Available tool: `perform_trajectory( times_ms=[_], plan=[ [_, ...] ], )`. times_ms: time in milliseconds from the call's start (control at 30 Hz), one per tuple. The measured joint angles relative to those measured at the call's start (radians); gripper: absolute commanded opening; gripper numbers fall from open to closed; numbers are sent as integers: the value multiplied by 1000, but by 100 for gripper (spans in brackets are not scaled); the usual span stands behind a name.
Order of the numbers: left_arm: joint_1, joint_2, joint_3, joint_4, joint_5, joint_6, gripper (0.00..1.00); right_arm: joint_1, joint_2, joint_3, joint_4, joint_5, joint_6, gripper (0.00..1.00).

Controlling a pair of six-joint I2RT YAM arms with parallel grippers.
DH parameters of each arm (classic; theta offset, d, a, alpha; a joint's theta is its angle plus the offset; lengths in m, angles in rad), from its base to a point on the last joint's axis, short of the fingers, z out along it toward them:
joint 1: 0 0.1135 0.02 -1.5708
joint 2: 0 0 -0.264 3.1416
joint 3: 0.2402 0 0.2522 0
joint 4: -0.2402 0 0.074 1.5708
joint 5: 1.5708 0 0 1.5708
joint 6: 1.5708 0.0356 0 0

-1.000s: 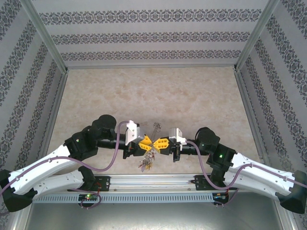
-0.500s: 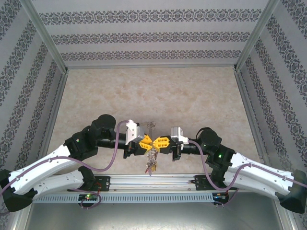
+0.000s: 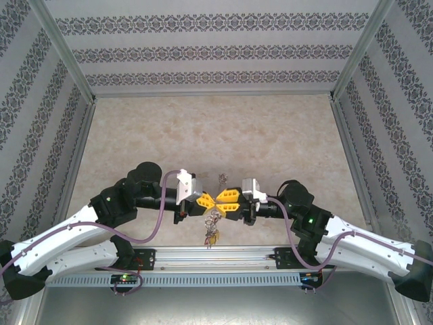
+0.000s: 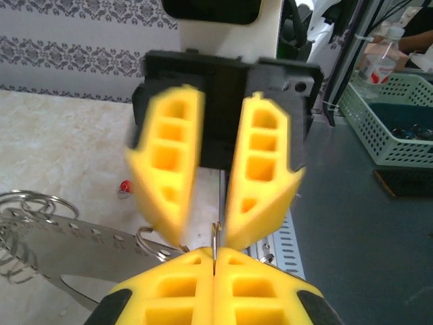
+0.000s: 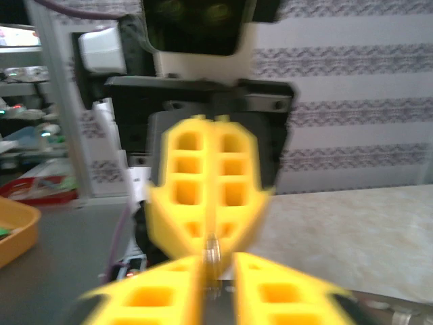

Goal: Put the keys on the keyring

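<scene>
The left pincer (image 3: 210, 202) is pinched shut on a thin wire of the keyring (image 3: 212, 229). The rest of the keyring dangles just below the tips, over the counter (image 3: 203, 135). The right pincer (image 3: 218, 201) meets the left one tip to tip. Its fingers (image 4: 260, 176) stand narrowly apart, with the wire in the gap between them.

Our arms (image 3: 74, 233) are white with black joints (image 3: 145, 177). Purple cables (image 3: 162, 203) loop along them. Our fingers (image 4: 257, 301) are yellow lattices.
</scene>
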Motion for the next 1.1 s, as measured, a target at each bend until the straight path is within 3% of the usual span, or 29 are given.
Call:
perform_trajectory(
  times_ms=[67, 200, 433, 533, 633, 867, 1100],
  plan=[
    [-2, 0, -4, 0, -30, 8, 0, 2, -26, 0, -23, 19, 7, 83],
    [-3, 4, -13, -3, -113, 20, 0, 3, -113, 11, -145, 93, 40, 93],
    [5, 14, -46, 1, -172, 7, 0, 3, -248, 150, -615, 487, 165, 96],
    [5, -1, -80, 5, -168, -11, 0, -8, -194, 272, -851, 667, 269, 95],
    [6, -8, -94, 5, -169, -27, 0, -82, -79, 386, -1074, 768, 359, 94],
    [11, -10, -94, 3, -225, -63, 0, -411, 176, 425, -1271, 733, 385, 91],
    [63, -26, -114, 26, -245, -110, 0, -680, 198, 338, -1217, 551, 444, 89]
  ],
)
